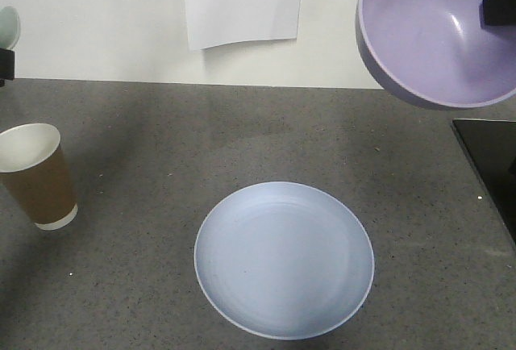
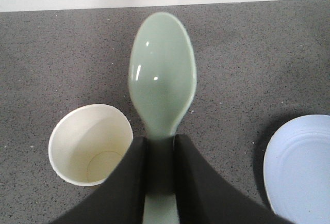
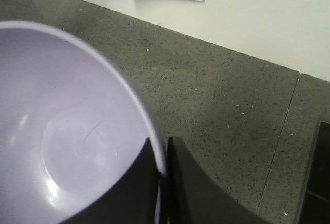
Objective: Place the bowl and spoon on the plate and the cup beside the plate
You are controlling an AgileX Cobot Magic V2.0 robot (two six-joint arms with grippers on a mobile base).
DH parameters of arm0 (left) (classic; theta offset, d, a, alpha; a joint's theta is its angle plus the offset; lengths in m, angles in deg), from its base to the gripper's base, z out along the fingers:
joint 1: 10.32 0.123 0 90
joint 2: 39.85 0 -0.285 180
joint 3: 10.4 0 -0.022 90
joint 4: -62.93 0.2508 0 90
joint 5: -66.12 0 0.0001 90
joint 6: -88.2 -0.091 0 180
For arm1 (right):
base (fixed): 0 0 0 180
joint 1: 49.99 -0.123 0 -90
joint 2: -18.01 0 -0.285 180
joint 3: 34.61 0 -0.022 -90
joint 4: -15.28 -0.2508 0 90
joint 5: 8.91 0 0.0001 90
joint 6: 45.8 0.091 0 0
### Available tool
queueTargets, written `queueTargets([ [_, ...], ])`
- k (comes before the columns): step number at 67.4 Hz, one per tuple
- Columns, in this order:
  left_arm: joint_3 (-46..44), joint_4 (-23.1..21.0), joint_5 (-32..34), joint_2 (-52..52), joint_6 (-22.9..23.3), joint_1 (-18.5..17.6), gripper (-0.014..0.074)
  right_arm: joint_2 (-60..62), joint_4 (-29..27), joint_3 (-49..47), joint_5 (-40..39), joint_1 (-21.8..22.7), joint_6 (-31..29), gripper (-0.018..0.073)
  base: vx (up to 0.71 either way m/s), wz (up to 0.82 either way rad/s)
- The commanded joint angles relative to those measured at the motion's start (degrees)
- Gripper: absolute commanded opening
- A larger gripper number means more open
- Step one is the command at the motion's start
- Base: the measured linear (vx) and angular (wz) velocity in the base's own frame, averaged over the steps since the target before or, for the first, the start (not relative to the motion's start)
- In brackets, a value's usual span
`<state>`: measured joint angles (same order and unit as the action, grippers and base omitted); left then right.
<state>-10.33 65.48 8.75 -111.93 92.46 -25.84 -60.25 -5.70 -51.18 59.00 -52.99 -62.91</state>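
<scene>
Purple bowl [image 1: 435,31], pinched by its rim in the right claw [image 3: 164,154], should be lowered slowly and flat onto the plate [image 1: 284,260].

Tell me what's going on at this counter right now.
Both arms are holding things in the air. The right arm's fingers pinch the rim of the purple bowl, held high on the right side. The left arm's fingers grip the green spoon by its handle, raised near the paper cup. The blue plate sits bare on the counter, and the empty cup stands to its left, apart from it. Nothing is on the plate yet.
</scene>
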Motion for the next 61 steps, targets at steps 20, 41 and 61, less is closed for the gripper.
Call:
queueTargets([
  [20,-1.53,-0.21,3.2,1.09,0.49,-0.21,-0.0006,1.17,-1.1,-1.54,-3.72,0.27,0.09,-0.0004,0.0,0.0],
  [41,-1.53,-0.21,3.27,1.09,0.49,-0.21,-0.0006,-0.27,-6.94,-1.54,-2.22,0.27,-2.78,-0.0004,0.0,0.0],
  [61,-1.53,-0.21,3.27,1.09,0.49,-0.21,-0.0006,-13.91,-21.52,-1.54,5.91,-0.28,-13.07,-0.0004,0.0,0.0],
])
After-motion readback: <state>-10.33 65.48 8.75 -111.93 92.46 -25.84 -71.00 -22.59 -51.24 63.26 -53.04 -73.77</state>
